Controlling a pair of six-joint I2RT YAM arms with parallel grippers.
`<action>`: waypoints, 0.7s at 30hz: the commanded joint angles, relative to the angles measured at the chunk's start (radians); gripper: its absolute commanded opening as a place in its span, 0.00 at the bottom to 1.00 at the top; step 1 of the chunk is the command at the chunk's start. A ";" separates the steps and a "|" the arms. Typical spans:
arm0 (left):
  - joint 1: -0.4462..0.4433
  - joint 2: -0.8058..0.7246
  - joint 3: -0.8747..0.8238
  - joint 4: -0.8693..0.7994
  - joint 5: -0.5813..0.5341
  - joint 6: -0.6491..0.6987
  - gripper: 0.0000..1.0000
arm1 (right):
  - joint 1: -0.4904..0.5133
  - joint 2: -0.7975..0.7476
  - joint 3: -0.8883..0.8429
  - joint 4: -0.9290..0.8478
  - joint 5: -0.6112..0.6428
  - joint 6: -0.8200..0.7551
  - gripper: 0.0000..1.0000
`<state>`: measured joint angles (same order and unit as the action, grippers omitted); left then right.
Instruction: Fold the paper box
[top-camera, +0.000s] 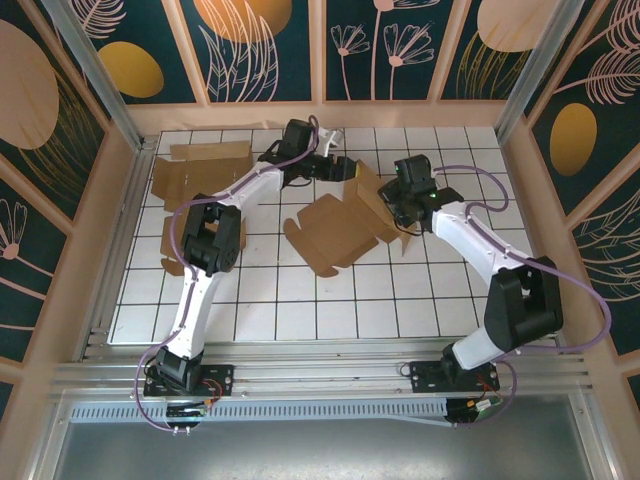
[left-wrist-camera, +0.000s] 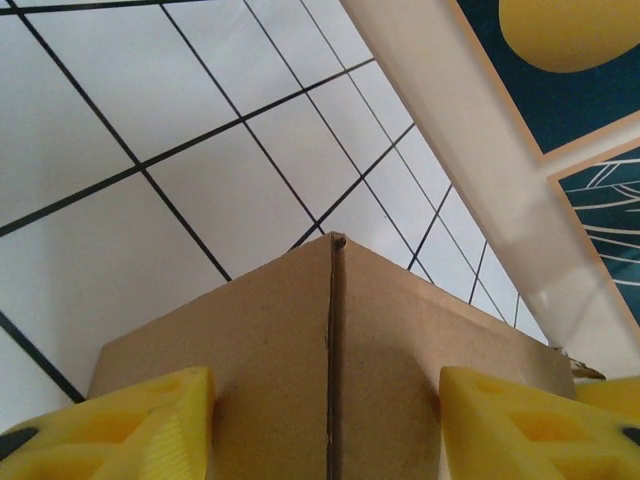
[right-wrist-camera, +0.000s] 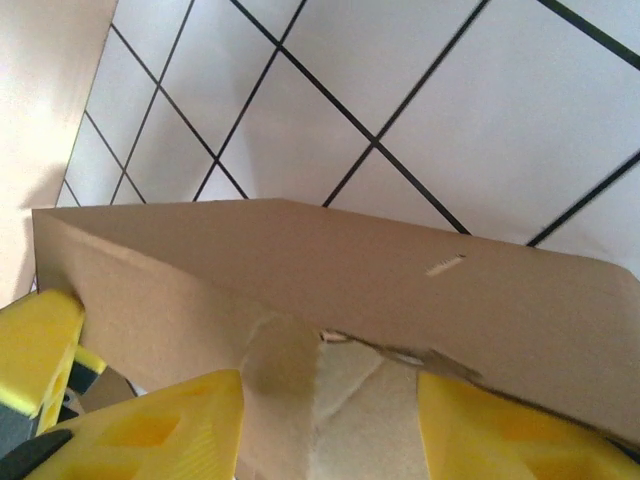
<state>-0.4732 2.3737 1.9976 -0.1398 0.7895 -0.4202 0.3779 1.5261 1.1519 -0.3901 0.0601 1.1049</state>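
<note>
Robot laboratory test cell, seen from above. A left arm (top-camera: 192, 300) and a right arm (top-camera: 478, 248) are bolted to an aluminium rail (top-camera: 320, 376) at the near edge of a white gridded counter (top-camera: 300, 316). Printed leaf-pattern panels (top-camera: 250, 45) wall the cell. The slotted strip (top-camera: 330, 410) below is probably a cable duct.

No legible text or numbers (paper box (top-camera: 330, 235) plain, wall panels (top-camera: 240, 40) floral).
</note>
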 joint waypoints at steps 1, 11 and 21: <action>-0.002 -0.106 -0.108 0.104 -0.031 -0.018 0.55 | -0.001 0.040 0.024 0.083 0.034 -0.061 0.48; -0.044 -0.358 -0.483 0.364 -0.320 -0.052 0.55 | -0.019 0.191 0.155 0.156 0.035 -0.287 0.41; -0.072 -0.496 -0.581 0.289 -0.652 -0.066 0.85 | -0.061 0.197 0.153 0.211 -0.040 -0.404 0.38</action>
<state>-0.5575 1.9316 1.3849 0.2062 0.2970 -0.4992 0.3210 1.7264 1.2877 -0.1818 0.0250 0.7551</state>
